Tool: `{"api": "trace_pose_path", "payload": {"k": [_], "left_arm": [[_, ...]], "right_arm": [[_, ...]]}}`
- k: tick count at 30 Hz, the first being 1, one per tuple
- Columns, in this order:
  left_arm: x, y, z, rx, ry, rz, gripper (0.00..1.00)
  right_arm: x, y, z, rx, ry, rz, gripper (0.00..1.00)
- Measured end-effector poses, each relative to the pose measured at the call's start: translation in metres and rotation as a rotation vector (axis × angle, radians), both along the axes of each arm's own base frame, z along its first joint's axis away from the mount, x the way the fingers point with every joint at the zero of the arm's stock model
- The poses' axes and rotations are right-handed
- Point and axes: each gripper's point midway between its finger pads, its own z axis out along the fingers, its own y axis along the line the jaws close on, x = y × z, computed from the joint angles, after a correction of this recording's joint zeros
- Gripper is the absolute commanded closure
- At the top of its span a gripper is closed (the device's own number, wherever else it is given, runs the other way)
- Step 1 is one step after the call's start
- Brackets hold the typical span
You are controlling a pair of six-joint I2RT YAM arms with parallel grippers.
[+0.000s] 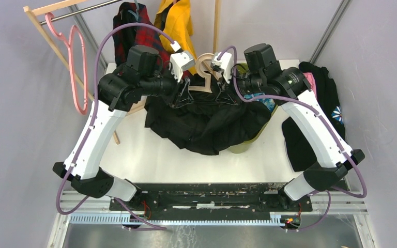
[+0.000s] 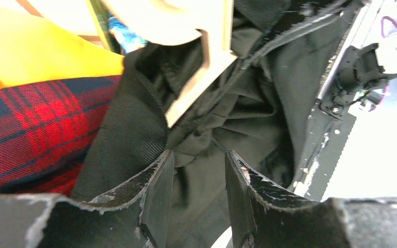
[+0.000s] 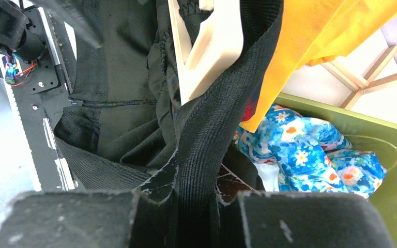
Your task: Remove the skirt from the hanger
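I am holding the soft, limp skirt [image 1: 207, 121], draped from the hanger [image 1: 205, 67] at the far edge of the table [image 1: 155, 155], by its seemingly firmer waistband [image 3: 222, 103] in the clamped right end effector [image 3: 196, 191], while hovering the left end effector [image 2: 196, 196], jaws apart, over loose fabric.

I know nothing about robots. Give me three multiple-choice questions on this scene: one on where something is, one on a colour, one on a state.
1. Where is the pink hanger?
A on the rack, far left; B flat on the table; C in a gripper.
2. What colour is the skirt on the wooden hanger?
A yellow; B black; C red.
3. How is the right gripper?
A wide open; B shut on the skirt's waistband; C shut on a sock.

1 A: it hangs from the rack's rod.
2 B: the draped cloth is black in every view.
3 B: the right wrist view shows the waistband pinched in its grip.
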Motion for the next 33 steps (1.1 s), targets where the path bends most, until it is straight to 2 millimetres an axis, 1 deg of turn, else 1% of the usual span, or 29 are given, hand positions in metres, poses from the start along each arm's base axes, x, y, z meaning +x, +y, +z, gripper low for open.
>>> {"api": "trace_pose_path", "payload": {"k": [3,7,8,12,16,19,22,25,29,31,33], "left_arm": [[0.007,0.002,0.0,0.02,-0.018,0.032,0.56],[0.025,0.012,0.001,0.081,-0.073,0.125,0.64],[0.031,0.016,0.003,0.1,-0.1,0.154,0.68],[0.051,0.034,0.02,0.151,-0.204,0.26,0.74],[0.069,0.049,0.036,0.188,-0.309,0.347,0.76],[0.081,0.058,0.042,0.217,-0.367,0.401,0.78],[0.09,0.062,0.041,0.242,-0.39,0.436,0.78],[0.094,0.057,0.038,0.244,-0.385,0.426,0.75],[0.093,0.05,0.035,0.229,-0.371,0.39,0.71],[0.09,0.046,0.045,0.202,-0.382,0.371,0.66],[0.085,0.042,0.063,0.154,-0.411,0.348,0.62]], "right_arm": [[-0.005,-0.002,0.004,0.007,-0.007,0.004,0.99],[-0.008,-0.006,0.008,0.014,-0.015,-0.001,0.99],[-0.009,-0.007,0.008,0.014,-0.018,-0.005,0.99],[-0.011,-0.011,0.005,0.01,-0.014,-0.008,0.99],[-0.017,-0.008,0.001,0.01,0.005,0.017,0.99],[-0.019,-0.007,-0.002,0.01,0.014,0.026,0.99],[-0.02,-0.007,-0.003,0.013,0.015,0.029,0.99],[-0.021,-0.007,-0.003,0.015,0.015,0.032,0.99],[-0.022,-0.008,-0.002,0.014,0.012,0.036,0.99],[-0.023,-0.007,-0.002,0.014,0.011,0.039,0.99],[-0.023,-0.007,-0.002,0.014,0.008,0.043,0.99]]}}
